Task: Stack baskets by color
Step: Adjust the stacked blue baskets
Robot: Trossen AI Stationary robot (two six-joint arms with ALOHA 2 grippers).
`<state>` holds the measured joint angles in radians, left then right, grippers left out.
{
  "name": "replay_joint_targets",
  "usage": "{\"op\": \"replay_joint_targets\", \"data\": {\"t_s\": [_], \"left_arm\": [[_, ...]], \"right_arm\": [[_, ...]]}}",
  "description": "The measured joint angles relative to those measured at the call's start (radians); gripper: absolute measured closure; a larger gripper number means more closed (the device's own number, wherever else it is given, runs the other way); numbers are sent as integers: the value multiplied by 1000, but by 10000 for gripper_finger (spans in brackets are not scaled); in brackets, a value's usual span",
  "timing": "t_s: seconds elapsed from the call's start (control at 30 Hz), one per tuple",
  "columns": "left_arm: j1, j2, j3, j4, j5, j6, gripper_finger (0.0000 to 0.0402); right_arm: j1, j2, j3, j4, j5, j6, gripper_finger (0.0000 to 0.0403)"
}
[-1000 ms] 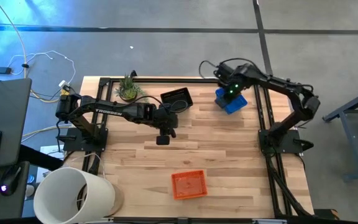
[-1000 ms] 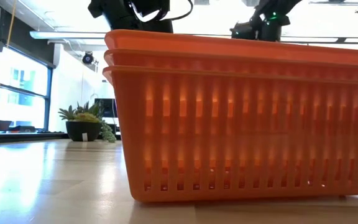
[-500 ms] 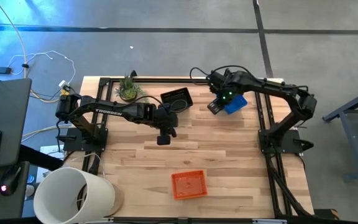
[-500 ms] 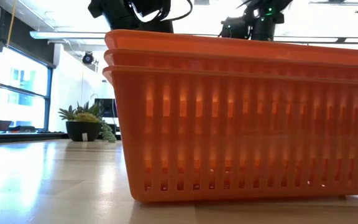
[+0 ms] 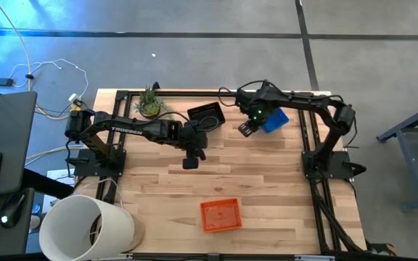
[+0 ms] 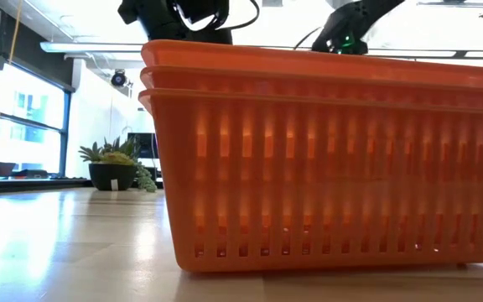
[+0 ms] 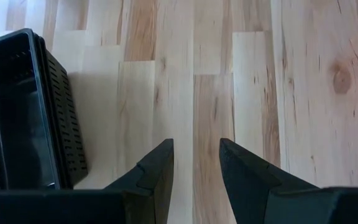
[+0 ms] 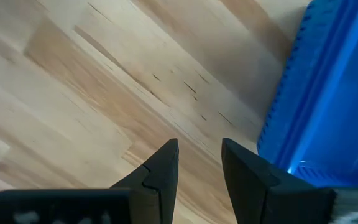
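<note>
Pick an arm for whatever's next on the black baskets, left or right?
Left, probably. The left end effector hangs open and empty just in front of the black baskets, which sit right beside its fingers in the left wrist view. The right end effector, also empty, is nearer the blue baskets.

text: "TROSSEN", white capitals | on: upper link of the left arm (image 5: 129,130), dark casing | view: high | legibility: small, only just readable | other markings: nothing readable on the orange baskets (image 6: 325,159), black basket (image 7: 17,118) or blue basket (image 8: 328,93)
</note>
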<state>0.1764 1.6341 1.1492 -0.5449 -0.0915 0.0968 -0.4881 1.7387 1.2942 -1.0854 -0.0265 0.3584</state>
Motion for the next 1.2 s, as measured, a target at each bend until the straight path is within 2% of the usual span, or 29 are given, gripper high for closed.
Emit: {"op": "replay_joint_targets", "data": {"t_s": [0.17,0.53,0.8,1.2], "left_arm": [[0,0,0,-6,0,1,286],[0,0,0,-8,0,3,286],[0,0,0,-8,0,3,286],[0,0,0,-12,0,3,286]], "right_arm": [[0,49,0,-15,2,-7,293],[-3,83,0,-90,149,5,293],[-5,83,0,-188,201,52,293],[-2,83,0,-311,160,71,293]]}}
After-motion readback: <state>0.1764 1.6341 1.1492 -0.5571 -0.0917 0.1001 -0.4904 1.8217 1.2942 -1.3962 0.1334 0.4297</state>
